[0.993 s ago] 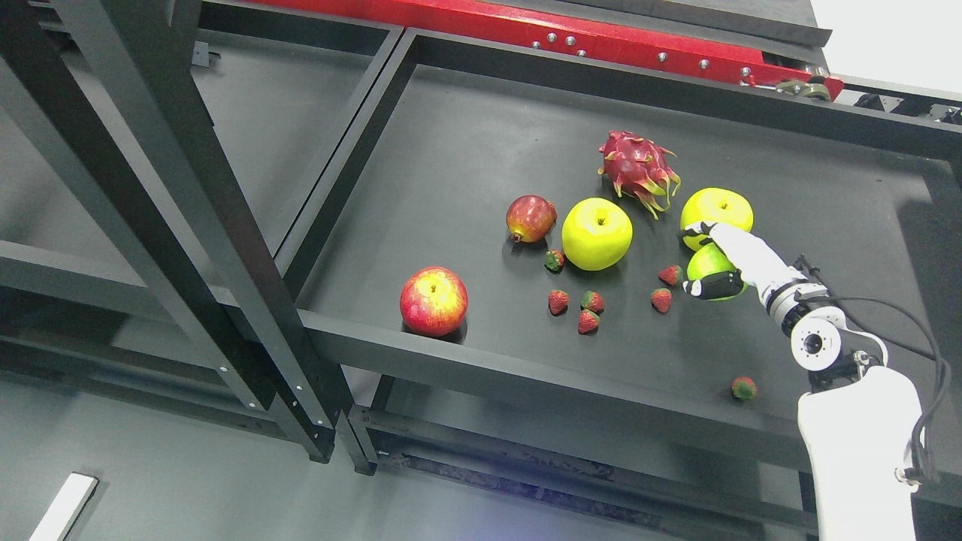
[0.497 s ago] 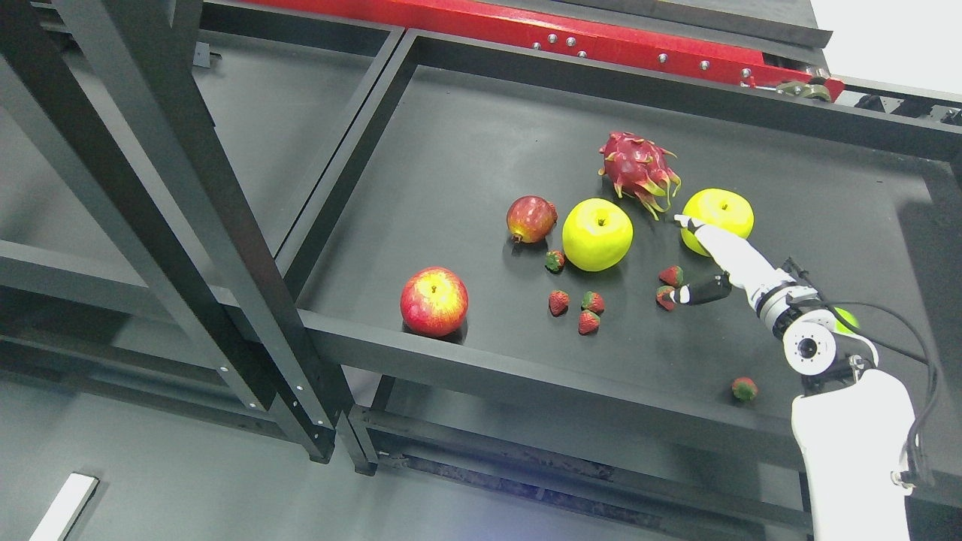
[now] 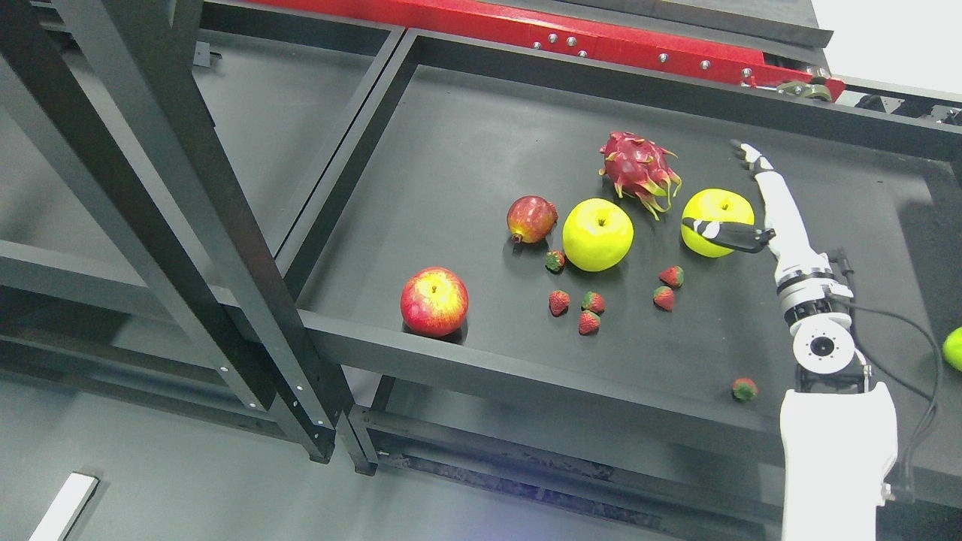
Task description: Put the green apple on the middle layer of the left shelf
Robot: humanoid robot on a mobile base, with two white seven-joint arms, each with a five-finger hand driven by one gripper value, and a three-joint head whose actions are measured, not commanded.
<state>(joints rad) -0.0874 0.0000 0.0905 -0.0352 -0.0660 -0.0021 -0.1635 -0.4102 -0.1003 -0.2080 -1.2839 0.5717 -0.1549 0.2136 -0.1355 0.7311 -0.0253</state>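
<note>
A small green apple [image 3: 954,348] lies at the picture's right edge, partly cut off and far from my hand. Two larger yellow-green apples sit on the right shelf board: one [image 3: 597,234] in the middle, the other [image 3: 723,208] further right. My right hand [image 3: 714,188] is open above the shelf, its fingers stretched up toward the back and its thumb [image 3: 714,231] across the front of the right-hand yellow-green apple. It holds nothing. The left shelf's dark board [image 3: 285,98] lies beyond the frame rail on the left.
A red apple [image 3: 434,300] sits near the front rail, with a small red fruit [image 3: 531,218], a dragon fruit [image 3: 639,167] and several strawberries [image 3: 588,321] around the middle. One strawberry [image 3: 744,388] lies near the front right. Black uprights [image 3: 188,188] cross the left.
The green apple slipped out from under my right hand and rolled right to the picture's edge. My hand opened and swung up and back toward the right yellow-green apple.
</note>
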